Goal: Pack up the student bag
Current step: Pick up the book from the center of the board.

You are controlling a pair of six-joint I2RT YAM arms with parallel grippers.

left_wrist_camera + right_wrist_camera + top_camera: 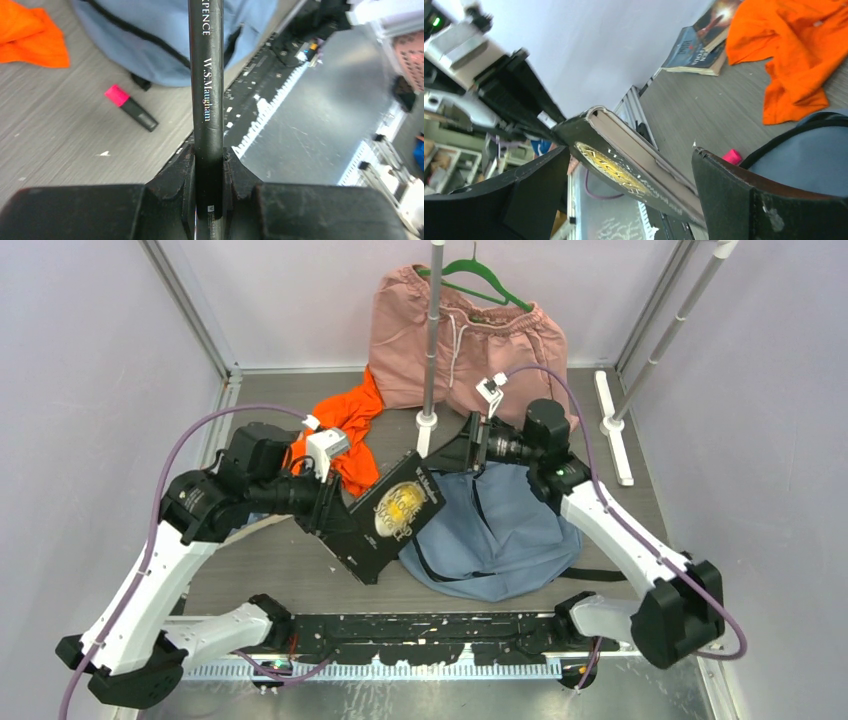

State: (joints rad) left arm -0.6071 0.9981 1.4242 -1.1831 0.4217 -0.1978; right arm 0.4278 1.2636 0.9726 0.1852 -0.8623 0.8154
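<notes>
The grey-blue student bag [500, 530] lies flat on the table right of centre. My left gripper [335, 515] is shut on the spine end of a black book [395, 510] with a gold emblem and holds it raised and tilted at the bag's left edge. In the left wrist view the spine [207, 90] runs up from the jaws [208, 165], with the bag [165, 35] behind it. My right gripper [470, 445] is open and empty over the bag's far edge. In its view [630, 152] the book [624, 165] shows beyond the jaws and the bag [809, 160] is at the lower right.
A pink highlighter [131, 107] lies on the table beside the bag. An orange garment [350, 435] lies at the back left. Pink shorts [470, 340] hang on a green hanger behind a pole stand [432, 340]. A second book [696, 45] lies at the left of the table.
</notes>
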